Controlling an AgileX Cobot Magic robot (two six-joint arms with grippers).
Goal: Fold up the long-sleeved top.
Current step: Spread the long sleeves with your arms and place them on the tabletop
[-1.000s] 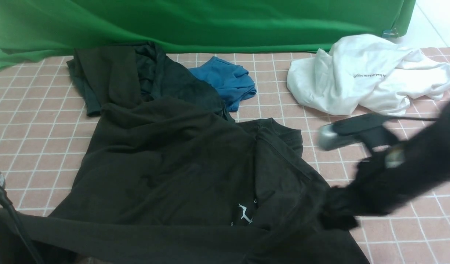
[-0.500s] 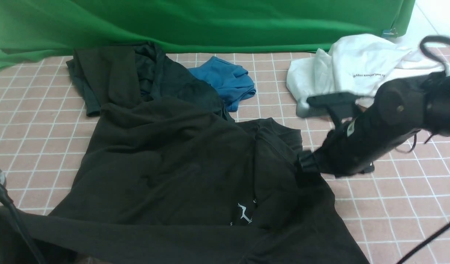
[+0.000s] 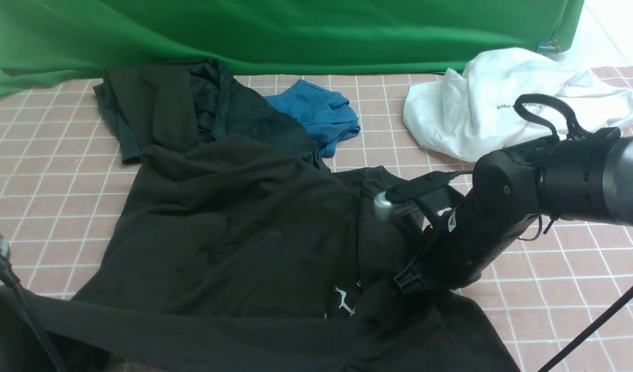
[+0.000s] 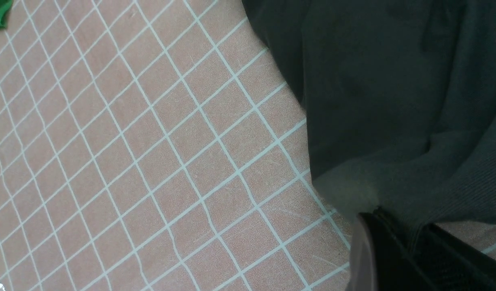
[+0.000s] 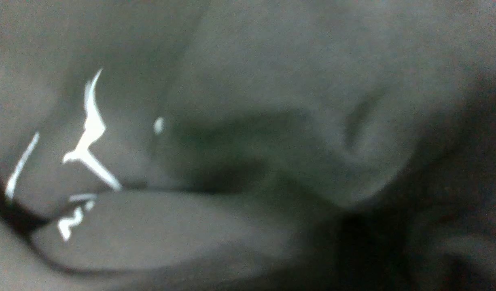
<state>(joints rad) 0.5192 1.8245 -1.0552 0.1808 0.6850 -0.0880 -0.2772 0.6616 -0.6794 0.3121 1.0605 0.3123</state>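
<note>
**Long-sleeved top [image 3: 234, 222].** It is spread across the middle of the tiled table [image 3: 53, 170], with one sleeve stretched along the near edge. The ribbed cuff [image 4: 454, 190] is pinched in the closed left gripper [image 4: 412, 246], presumably as an anchor. The right gripper [image 3: 396, 292] is buried in dark cloth beside a white print [image 3: 343, 302], and its jaw state cannot be told.

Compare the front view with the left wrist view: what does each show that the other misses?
Front view only: the white tee, the blue garment, and the right gripper, tip down beside a small white print; its jaw state cannot be told.
Left wrist view only: the left gripper, shut on the ribbed cuff of the long-sleeved top.
Both: the long-sleeved top's dark fabric and the pink tiled surface under it.
</note>
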